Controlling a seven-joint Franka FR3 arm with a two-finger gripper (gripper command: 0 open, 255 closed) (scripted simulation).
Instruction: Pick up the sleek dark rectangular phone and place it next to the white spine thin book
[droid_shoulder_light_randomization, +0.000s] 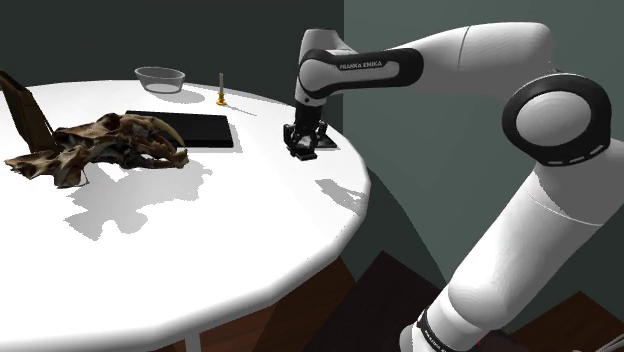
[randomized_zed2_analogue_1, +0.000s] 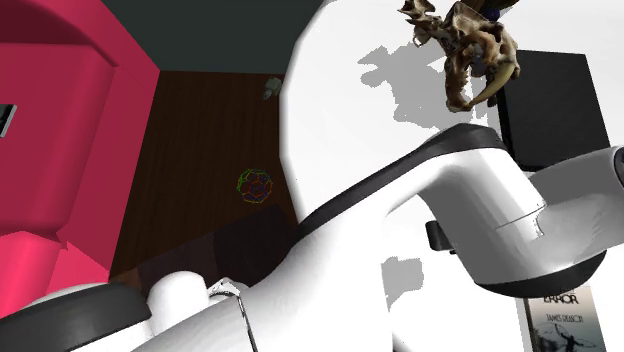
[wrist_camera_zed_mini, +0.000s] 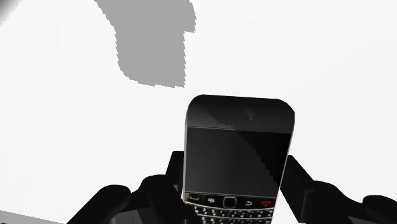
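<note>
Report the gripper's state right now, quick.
Gripper: closed on the black phone, one finger against each long side.

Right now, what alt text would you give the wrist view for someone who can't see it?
A black rectangular phone with a dark screen and small keypad is held above a white table, the jaws of the black gripper clasping its long sides. A grey shadow falls on the table beyond it.

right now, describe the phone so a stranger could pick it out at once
Find the round white table. At its edge nearest the arm, the black gripper clasps the phone. Unlike the plain black slab, it has a tiny keypad.
</note>
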